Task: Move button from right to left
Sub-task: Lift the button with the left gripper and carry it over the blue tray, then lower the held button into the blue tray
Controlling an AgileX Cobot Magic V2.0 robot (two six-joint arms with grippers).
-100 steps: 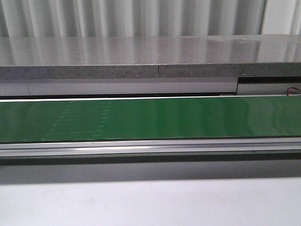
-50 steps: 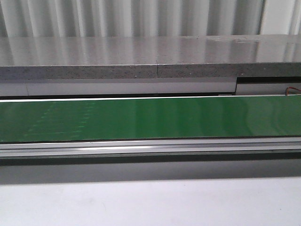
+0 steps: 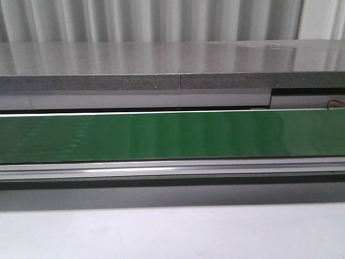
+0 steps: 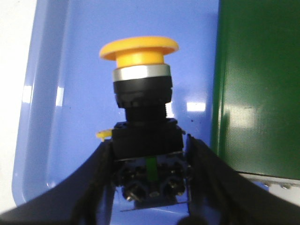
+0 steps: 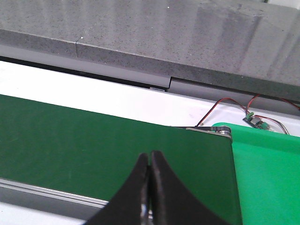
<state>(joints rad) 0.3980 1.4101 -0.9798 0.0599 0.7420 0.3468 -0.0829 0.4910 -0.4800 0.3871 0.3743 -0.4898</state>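
Button held by left gripper over tray.
The button (image 4: 143, 117) sits in the left gripper (image 4: 149, 176), clamped at its block, cap pointing away, above the blue tray (image 4: 49, 140); right gripper (image 5: 150, 187) pinched closed, empty.

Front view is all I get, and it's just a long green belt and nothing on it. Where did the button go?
Observer: The left gripper has it. The button sits clamped between the two black fingers, as the left wrist view shows.
Operator: Is it over the belt?
Observer: No, behind it is a blue tray; the green belt lies beside that tray.
Operator: Which way up is the button?
Observer: The yellow cap points away from the fingers, which grip the black block below the collar.
Operator: What's the other arm doing?
Observer: The right gripper is shut on nothing, above the belt near its end.
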